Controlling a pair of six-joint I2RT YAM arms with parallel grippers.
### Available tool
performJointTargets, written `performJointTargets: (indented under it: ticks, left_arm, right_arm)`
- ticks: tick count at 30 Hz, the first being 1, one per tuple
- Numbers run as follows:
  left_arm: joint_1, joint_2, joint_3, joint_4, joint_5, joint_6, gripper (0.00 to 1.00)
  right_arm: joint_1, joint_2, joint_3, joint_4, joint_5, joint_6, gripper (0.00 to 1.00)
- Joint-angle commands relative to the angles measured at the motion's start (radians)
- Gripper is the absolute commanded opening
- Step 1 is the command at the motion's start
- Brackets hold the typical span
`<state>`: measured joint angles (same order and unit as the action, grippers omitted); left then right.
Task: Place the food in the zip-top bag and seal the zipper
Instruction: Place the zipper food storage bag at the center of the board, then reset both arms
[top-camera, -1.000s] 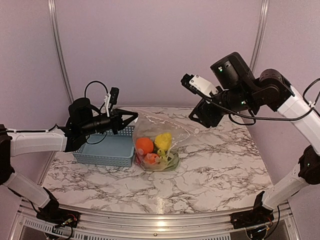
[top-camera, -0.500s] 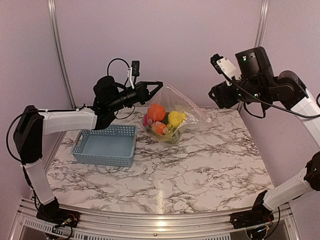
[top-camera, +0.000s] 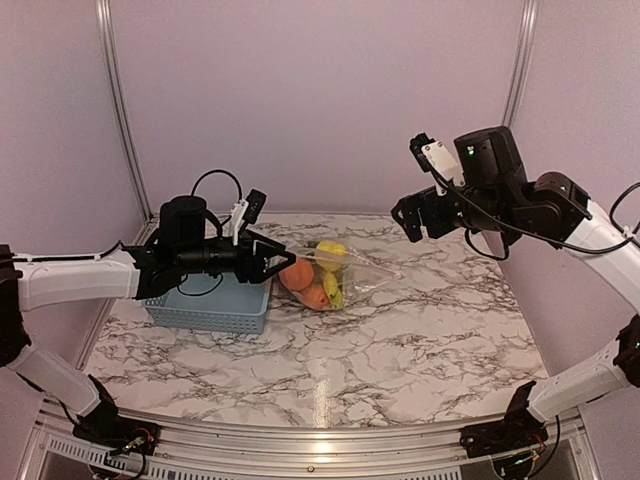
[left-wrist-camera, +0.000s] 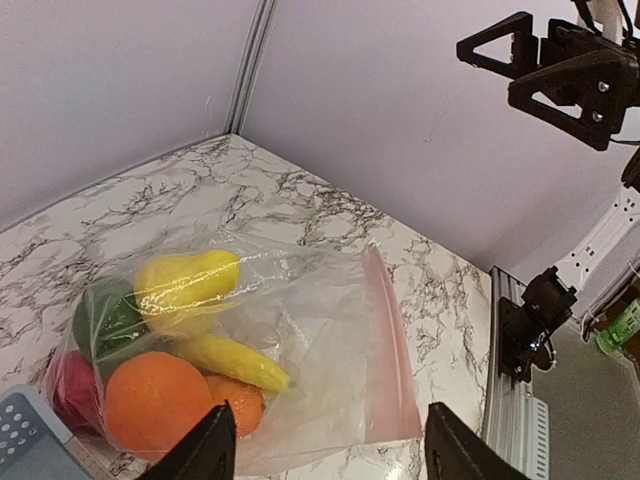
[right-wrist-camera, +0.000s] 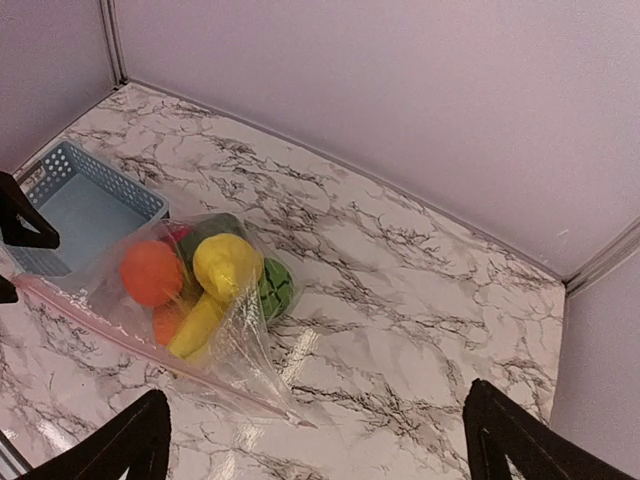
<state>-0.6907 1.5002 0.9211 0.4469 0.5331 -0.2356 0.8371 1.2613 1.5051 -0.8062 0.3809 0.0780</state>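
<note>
My left pincer (top-camera: 272, 262) had come apart and let go of the zip-top bag (left-wrist-camera: 300, 330). Lifted half a second before, it now lay on the table (top-camera: 400, 340) beside the basket (top-camera: 205, 305), food (left-wrist-camera: 160, 400) inside. My right pincer (top-camera: 412, 218) stood wide and empty. Whether the zipper (left-wrist-camera: 388, 350) was sealed, I could not confirm.

clear bag (left-wrist-camera: 320, 330), grey-blue basket (top-camera: 205, 305), marbled table (top-camera: 400, 340)

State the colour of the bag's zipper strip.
The zipper is pale pink; the left wrist view shows it best.
</note>
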Motion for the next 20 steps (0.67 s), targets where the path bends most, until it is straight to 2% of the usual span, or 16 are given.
performJointTargets:
  ticks: [1,4,8,13,18,20]
  left_arm:
    - [-0.004,-0.238,-0.015,-0.317,-0.176,0.221,0.98]
    - [0.001,-0.346,-0.009,-0.488,-0.466,0.149,0.99]
    - [0.018,-0.439,0.030,-0.671,-0.648,0.106,0.99]
    - [0.023,-0.486,0.105,-0.697,-0.745,0.082,0.99]
    - [0.026,-0.431,0.277,-0.748,-0.778,0.081,0.99]
    - [0.026,-0.405,0.327,-0.758,-0.789,0.072,0.99]
  right_arm:
    - [-0.008,-0.034,-0.040,0.137,0.033,0.055,0.98]
    - [-0.007,-0.055,-0.071,0.211,0.087,0.056,0.98]
    - [-0.008,-0.069,-0.099,0.280,0.238,0.123,0.98]
    - [-0.007,0.006,-0.043,0.249,0.362,0.179,0.98]
    - [-0.009,0.049,-0.018,0.297,0.388,0.136,0.98]
    - [-0.010,0.055,-0.013,0.325,0.353,0.130,0.99]
